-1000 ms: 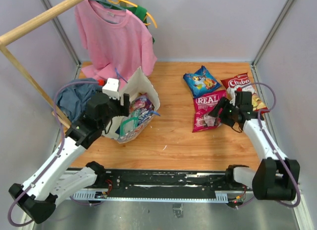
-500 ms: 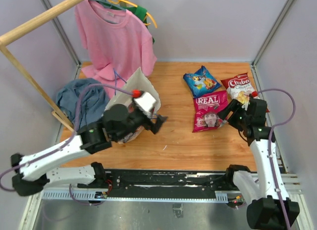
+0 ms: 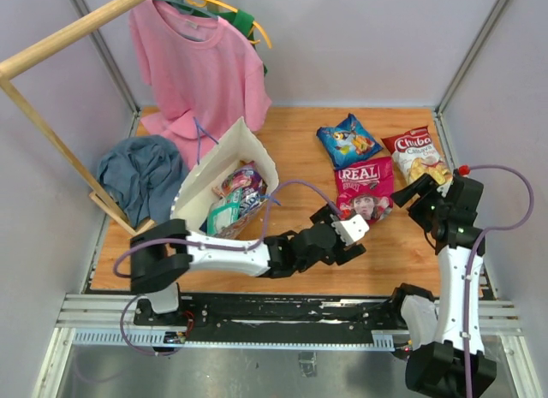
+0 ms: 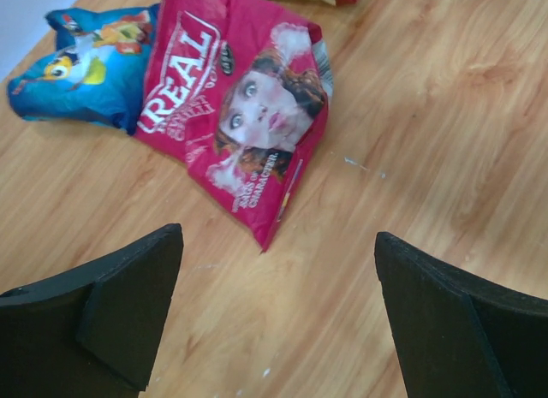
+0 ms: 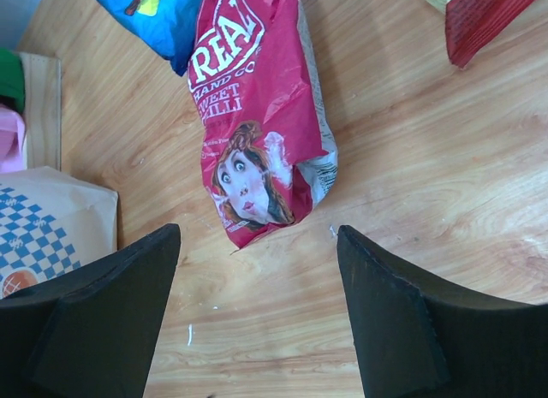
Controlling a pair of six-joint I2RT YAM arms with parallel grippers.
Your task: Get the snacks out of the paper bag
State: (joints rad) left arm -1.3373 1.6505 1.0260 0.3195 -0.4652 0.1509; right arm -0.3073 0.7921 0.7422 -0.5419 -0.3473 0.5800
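1. Top view: the paper bag [image 3: 246,145] lies on the left half of the table [image 3: 291,150] with its mouth gaping. A multicoloured packet [image 3: 243,182] and a teal packet [image 3: 224,216] lie inside it. Three snacks are already out on the right: the blue packet [image 3: 348,139] farthest, the Chiba packet [image 3: 415,154] to its right, and the REAL packet [image 3: 364,191] nearest. The left gripper [image 3: 341,229] reaches across to just near of the REAL packet. The right gripper [image 3: 411,199] hangs just right of that packet
2. Left wrist view: the left gripper's jaws stand spread wide with only bare wood between them. The REAL packet lies beyond the tips, untouched, with the blue packet to its left. The gripper carries nothing, so the step in hand is probably the reach for the REAL packet. On the later trip back to the bag it should lift clear of the packets first, then swing left, so that nothing gets dragged. At the bag it is best to enter through the open mouth, pinch the multicoloured packet by an edge since it seems uppermost, and keep off the blue cord handle [image 3: 199,131]
3. Right wrist view: the right gripper is spread too and holds nothing. The REAL packet's near end sits just beyond its fingers, and the bag's checkered corner shows at the left edge. The light bag may slide or fold under a pull, so this arm could steady its rim
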